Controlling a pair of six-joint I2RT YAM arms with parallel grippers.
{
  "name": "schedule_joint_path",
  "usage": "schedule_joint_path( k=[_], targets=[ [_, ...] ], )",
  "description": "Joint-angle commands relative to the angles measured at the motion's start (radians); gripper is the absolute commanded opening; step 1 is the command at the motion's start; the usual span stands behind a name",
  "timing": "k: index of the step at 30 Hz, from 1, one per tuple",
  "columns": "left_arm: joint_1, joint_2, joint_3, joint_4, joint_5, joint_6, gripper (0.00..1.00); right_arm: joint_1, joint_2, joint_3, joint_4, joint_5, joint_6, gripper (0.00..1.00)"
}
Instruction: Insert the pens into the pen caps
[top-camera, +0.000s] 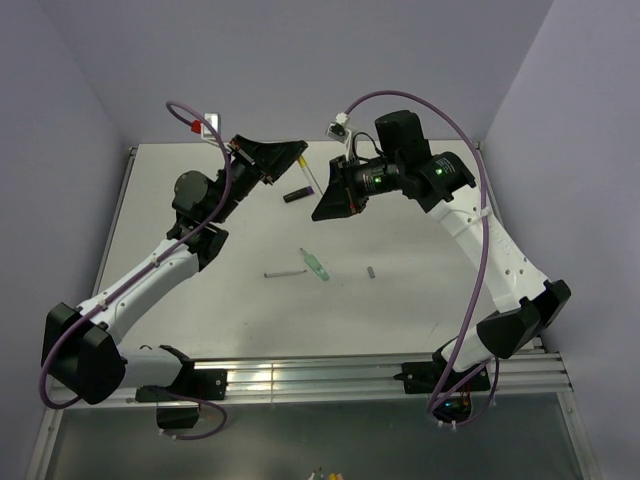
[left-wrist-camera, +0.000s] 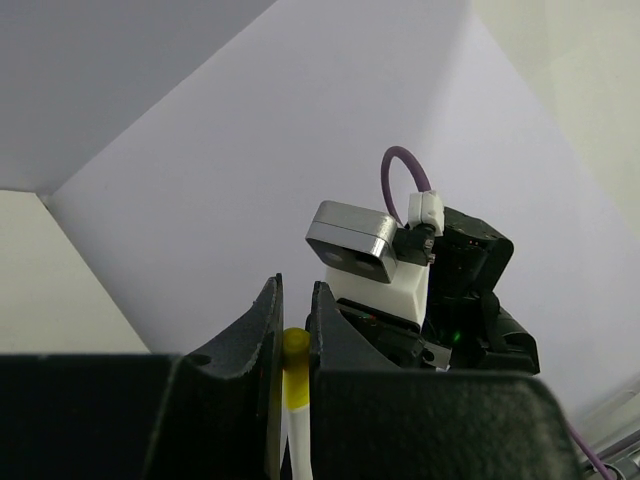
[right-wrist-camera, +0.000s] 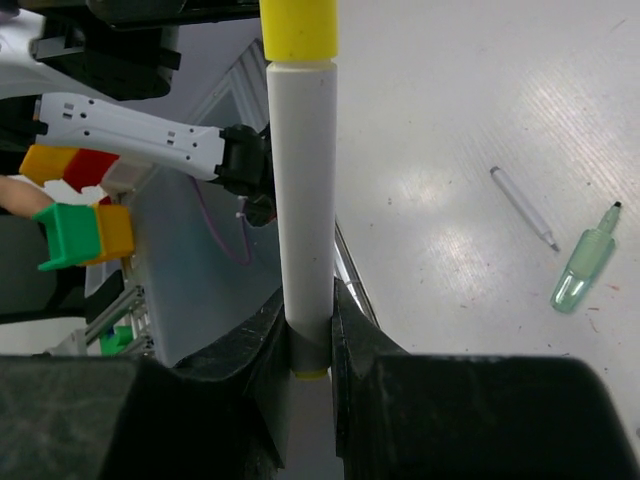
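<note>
Loose pens (top-camera: 315, 264) lie below cap (top-camera: 370, 271)

Table (right-wrist-camera: 470, 100) glossy and reflective; white pen (right-wrist-camera: 300, 180) smooth matt plastic; yellow cap (right-wrist-camera: 298, 28) smooth plastic; green pen (right-wrist-camera: 578, 275) translucent plastic

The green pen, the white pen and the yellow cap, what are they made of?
The green pen looks like see-through plastic: light passes through its pale, glassy body. The white pen looks like smooth, opaque plastic with a soft sheen. The yellow cap seems to be plastic too, solid in colour and fairly matte.
</note>
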Motion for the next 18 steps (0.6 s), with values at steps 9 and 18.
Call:
schedule_joint_path(
  k=[9,18],
  targets=[
    [-0.180,0.032,-0.033,-0.318,0.366,-0.035,0.00,-0.012,0.015,0.163,0.540,0.341,0.006,0.00],
    [-0.184,0.029,-0.060,-0.316,0.356,0.006,0.00,-0.018,0.035,0.198,0.557,0.147,-0.008,0.00]
  ],
)
